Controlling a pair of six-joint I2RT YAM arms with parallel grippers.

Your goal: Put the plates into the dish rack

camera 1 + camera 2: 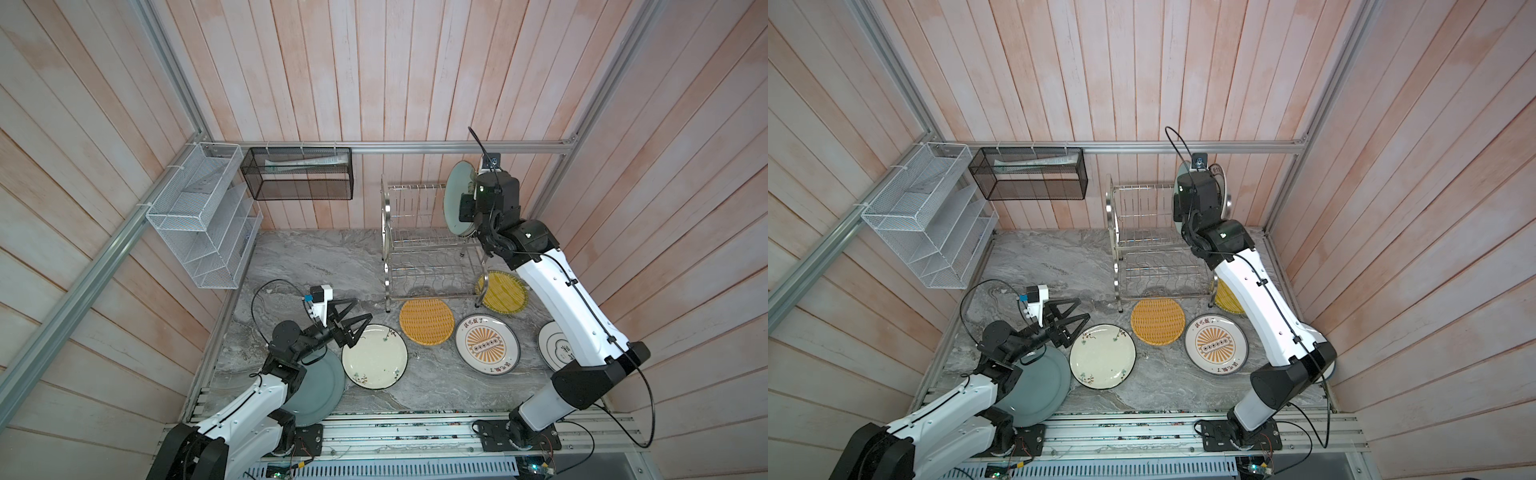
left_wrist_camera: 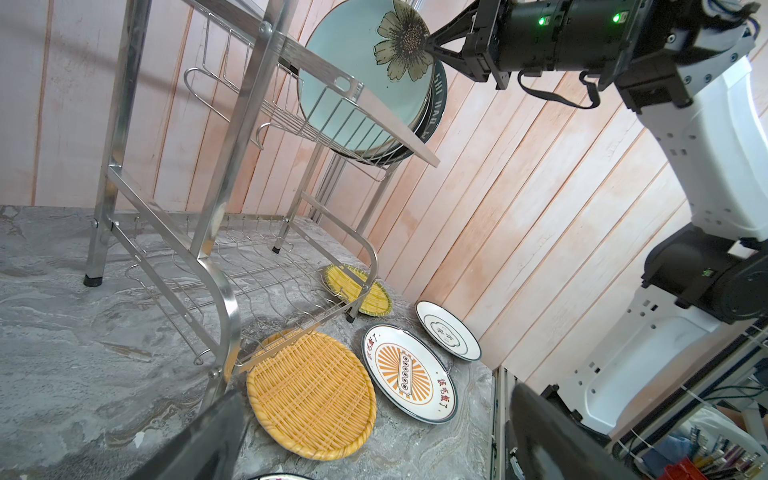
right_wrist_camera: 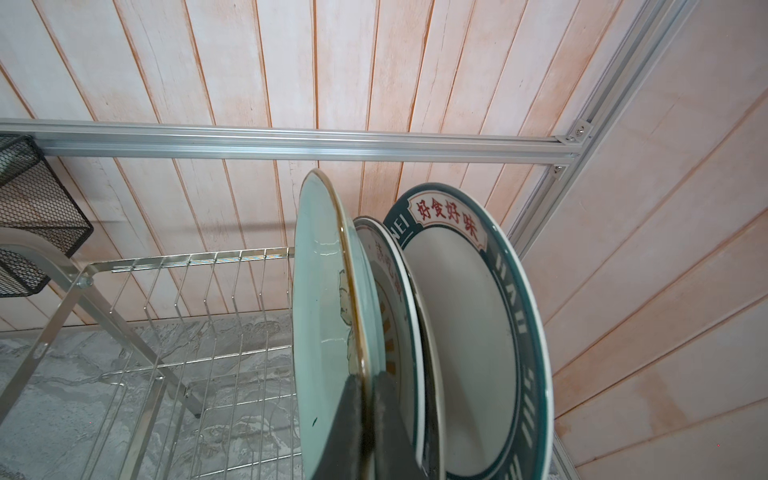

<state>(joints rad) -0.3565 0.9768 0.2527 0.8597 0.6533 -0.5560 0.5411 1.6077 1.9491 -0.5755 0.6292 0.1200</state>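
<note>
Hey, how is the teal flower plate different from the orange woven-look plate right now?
The teal flower plate stands on edge in the upper tier of the dish rack; the orange woven-look plate lies flat on the counter. The right gripper is shut on the teal plate's rim; no gripper holds the orange one. The teal one bears one large flower; the orange one is basket weave all over. Both are round.

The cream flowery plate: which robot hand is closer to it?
Left. The left gripper hovers open by the cream plate; the right gripper is at the dish rack, pinching a teal plate.
</note>
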